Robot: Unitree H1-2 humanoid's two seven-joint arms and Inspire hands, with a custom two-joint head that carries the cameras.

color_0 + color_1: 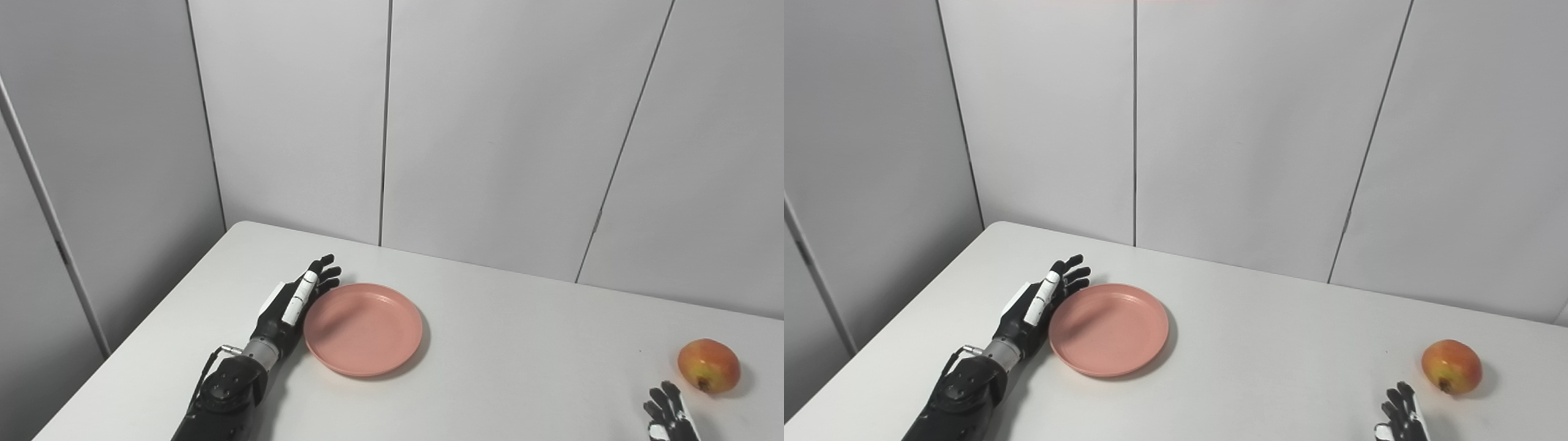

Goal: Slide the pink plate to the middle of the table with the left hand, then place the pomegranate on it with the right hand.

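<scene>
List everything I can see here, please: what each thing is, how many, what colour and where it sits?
table: one, white, fills the lower part of the picture.
pink plate: one, pink, empty, on the table's left half.
pomegranate: one, red and yellow, on the table near the right edge, apart from the plate.
wall panels: several, pale grey, behind the table.
left hand: one, black with white parts, fingers stretched out, flat along the plate's left rim.
right hand: one, black with white parts, only fingertips showing at the bottom right, just short of the pomegranate.
</scene>
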